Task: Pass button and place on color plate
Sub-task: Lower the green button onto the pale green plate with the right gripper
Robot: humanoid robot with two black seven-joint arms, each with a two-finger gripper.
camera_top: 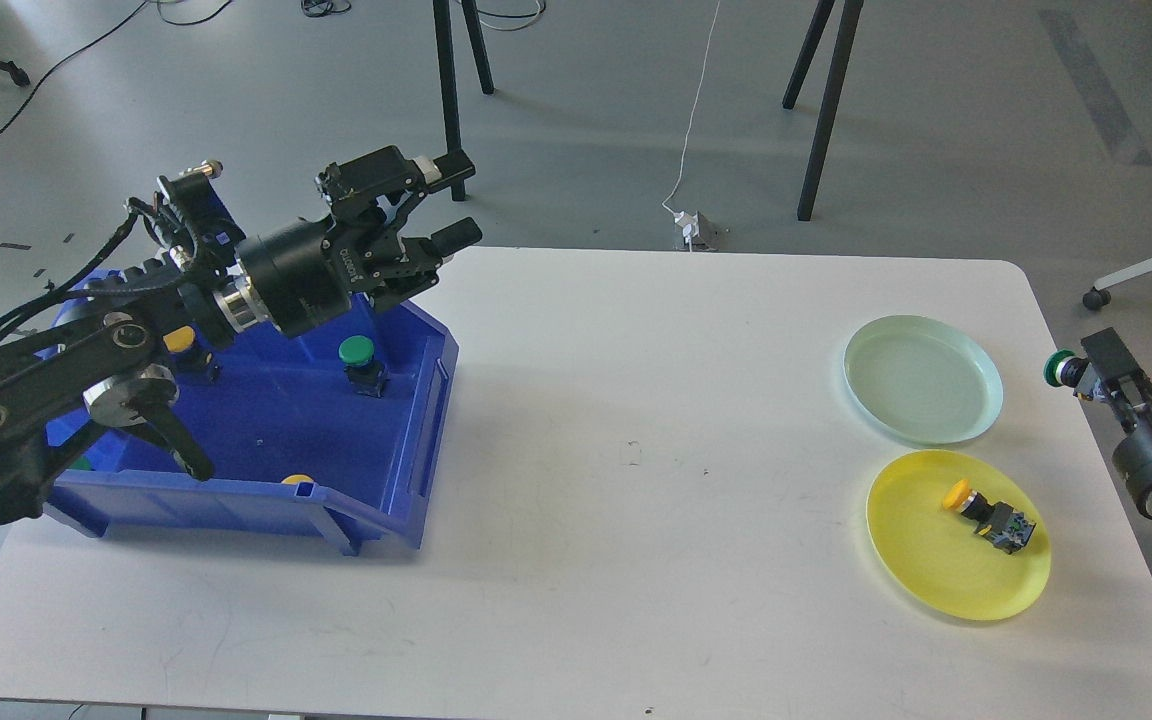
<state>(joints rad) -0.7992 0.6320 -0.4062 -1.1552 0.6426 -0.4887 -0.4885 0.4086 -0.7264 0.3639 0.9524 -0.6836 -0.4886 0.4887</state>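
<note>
My right gripper (pixel 1086 378) is at the table's right edge, just right of the pale green plate (pixel 923 379), shut on a green button (pixel 1060 369) whose cap points left. The yellow plate (pixel 956 533) lies in front of the green one and holds a yellow button (pixel 986 515) lying on its side. My left gripper (pixel 451 208) is open and empty, held above the far right corner of the blue bin (pixel 266 440). In the bin stand a green button (pixel 359 360) and a yellow button (pixel 181 345); another yellow cap (pixel 298 480) shows at the front wall.
The white table (pixel 596 480) spans the view. Black stand legs (pixel 456 90) and a white cable (pixel 696 120) are on the floor behind it. A chair base with castors (pixel 1136 280) stands off the far right.
</note>
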